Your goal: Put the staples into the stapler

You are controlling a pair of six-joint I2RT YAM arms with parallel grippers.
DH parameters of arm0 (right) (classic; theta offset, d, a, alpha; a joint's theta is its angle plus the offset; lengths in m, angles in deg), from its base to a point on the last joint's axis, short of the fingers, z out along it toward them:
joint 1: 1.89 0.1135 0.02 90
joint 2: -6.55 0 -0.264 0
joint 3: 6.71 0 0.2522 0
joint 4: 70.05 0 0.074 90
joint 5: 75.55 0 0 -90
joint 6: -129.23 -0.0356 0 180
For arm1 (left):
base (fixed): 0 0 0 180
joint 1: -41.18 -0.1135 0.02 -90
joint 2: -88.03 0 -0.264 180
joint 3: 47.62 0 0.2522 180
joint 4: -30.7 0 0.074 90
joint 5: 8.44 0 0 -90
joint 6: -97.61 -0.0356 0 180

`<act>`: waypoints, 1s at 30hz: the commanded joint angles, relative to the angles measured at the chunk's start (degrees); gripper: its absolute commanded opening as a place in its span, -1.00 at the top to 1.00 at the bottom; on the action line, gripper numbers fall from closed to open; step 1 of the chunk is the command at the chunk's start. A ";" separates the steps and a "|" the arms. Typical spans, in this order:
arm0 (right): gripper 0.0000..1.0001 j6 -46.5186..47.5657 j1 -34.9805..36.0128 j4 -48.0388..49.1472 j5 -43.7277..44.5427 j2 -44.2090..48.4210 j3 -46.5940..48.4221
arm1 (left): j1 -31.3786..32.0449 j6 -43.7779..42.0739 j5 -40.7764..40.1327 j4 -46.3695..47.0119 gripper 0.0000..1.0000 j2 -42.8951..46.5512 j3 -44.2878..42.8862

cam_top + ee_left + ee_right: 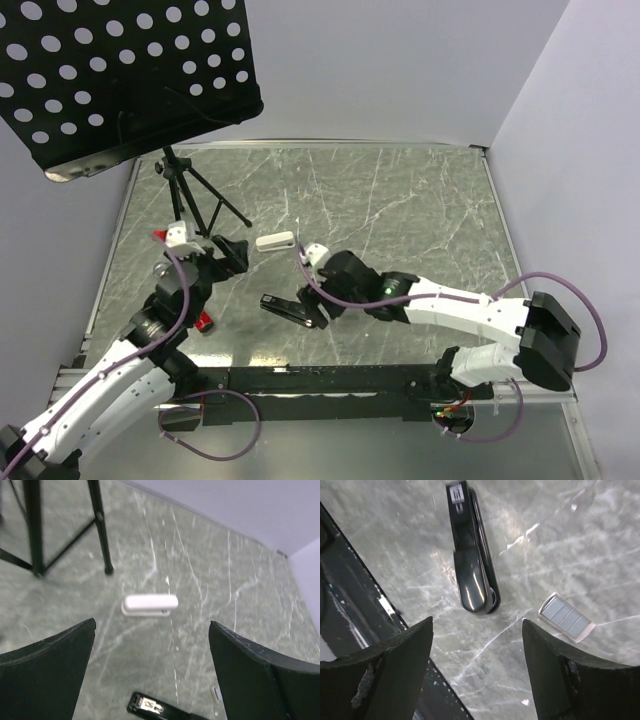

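Two staplers: a black stapler [472, 555] lay on the table [400, 200] just ahead of the right gripper [477, 630]; a white stapler [150, 605] lay further out, ahead of the left gripper [152, 625].
Staples: a small greyish strip in a pale tray [565, 617], flat on the table, just beside the black stapler's rounded end and apart from it.
Left jaws: spread wide, nothing between them.
Right jaws: parted, nothing between them, hanging above the gap between black stapler and staples.
Handling of the staples: probably very light and brittle; a strip like this tends to snap into pieces if bent or squeezed hard. It lay low and flat, so a pinch across its long edges looked the safest hold.
Handling of the stapler: stiff and heavier, with a glossy top that seemed slippery; a grip across the narrow body, well back from the front, looked best.
Which stapler to load: likely the black one, being nearest the staples, though nothing settled it.
Hidden: from above, the right arm covered the staples.
Cut off: the left wrist view caught only the black stapler's tip at its bottom edge.
Hard to make out: whether the black stapler's magazine was open; the left wrist view was blurred.
Background: a tripod [185, 195] carrying a perforated panel [120, 70] stood at the far left.
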 commanded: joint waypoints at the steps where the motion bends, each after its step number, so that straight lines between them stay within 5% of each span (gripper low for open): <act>1: -0.57 3.21 0.57 -13.50 1.60 -5.75 10.14 | -0.39 -7.34 -7.75 -2.55 -0.99 4.96 -2.73; 10: -0.57 7.43 1.98 -23.27 0.55 -20.59 24.57 | -0.39 -14.21 -15.58 1.14 -0.99 12.17 -0.09; 16: -0.37 8.14 2.86 -27.05 2.30 -28.33 31.43 | -0.48 -15.45 -17.34 1.31 -0.99 11.73 -0.53; 19: -0.15 8.49 3.03 -28.01 2.30 -31.06 33.37 | -0.39 -15.71 -17.34 1.49 -0.99 12.08 -0.35; 25: 0.64 8.58 3.03 -27.67 2.31 -34.23 33.29 | -0.48 -15.71 -15.93 1.75 -0.99 11.38 -0.44; 30: 0.93 9.72 3.04 -24.51 1.43 -36.77 29.51 | -0.48 -15.27 -14.27 1.93 -0.99 10.50 -0.53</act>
